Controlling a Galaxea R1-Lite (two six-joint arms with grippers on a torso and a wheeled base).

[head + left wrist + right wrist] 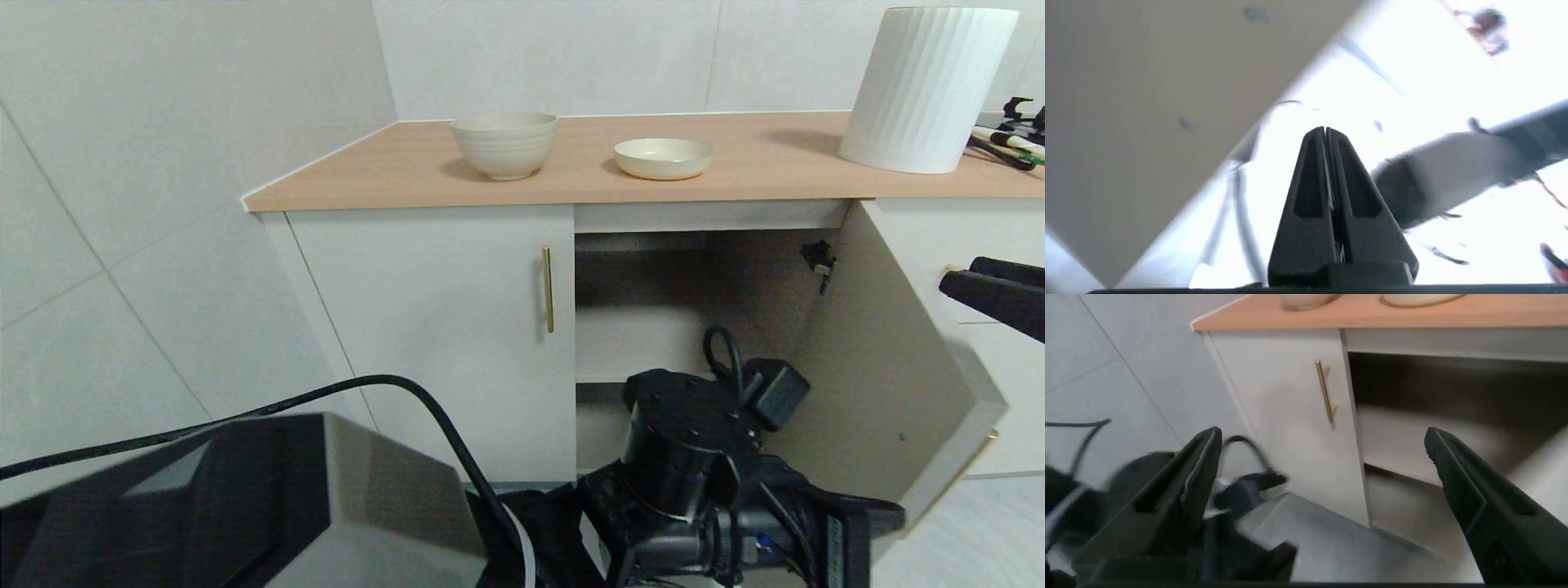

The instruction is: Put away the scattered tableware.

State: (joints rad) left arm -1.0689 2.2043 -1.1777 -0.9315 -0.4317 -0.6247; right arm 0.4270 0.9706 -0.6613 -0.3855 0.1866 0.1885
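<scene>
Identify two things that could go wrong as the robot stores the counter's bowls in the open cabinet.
The deep beige ribbed bowl and shallow cream dish sit near the wooden counter's front edge; a nudge might knock them off. The open white cabinet door juts outward, so an arm may catch it.

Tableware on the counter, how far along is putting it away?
Done: one cabinet door stands open, showing a shelf. In hand: nothing; the left gripper is shut and empty, the right gripper open and empty. Left: the bowl and the shallow dish both sit on the countertop, so nothing is put away yet.
</scene>
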